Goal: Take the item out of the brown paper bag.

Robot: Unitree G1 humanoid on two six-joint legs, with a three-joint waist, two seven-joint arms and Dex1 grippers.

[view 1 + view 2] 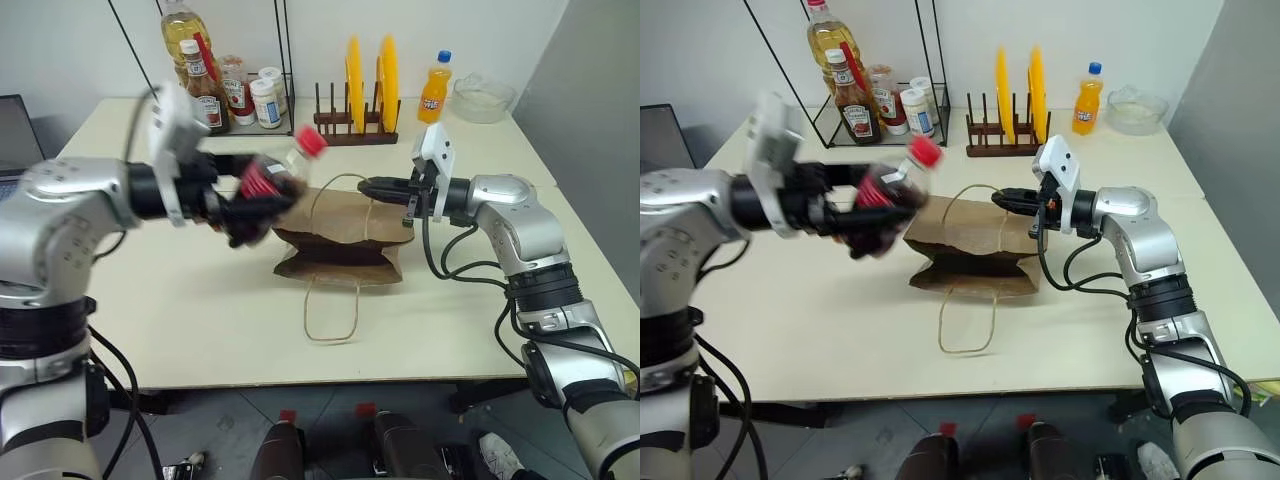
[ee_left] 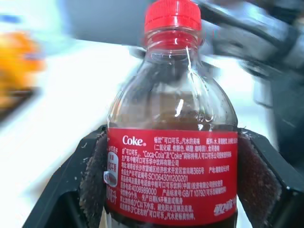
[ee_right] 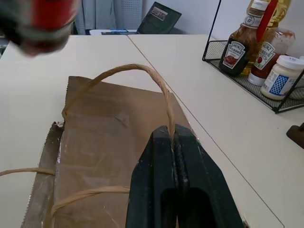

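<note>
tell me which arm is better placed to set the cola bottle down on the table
Left. Its pincer already grips the cola bottle, lifted clear of the brown paper bag. The right pincer is shut on the bag's cord handle.

Free room and obstacles. Mid-desk, the brown paper bag lies flat with its mouth toward the near edge; one cord handle trails on the near surface, the other arches above the bag, pinched in the closed right hand. The left hand, clamped round the cola bottle, occupies the air above the bag's left corner. Along the far edge stand a wire rack of sauce bottles at left, a plate rack at centre, and an orange soda bottle and bowl at right. The near-left and near-right desk surface lies open.
</note>
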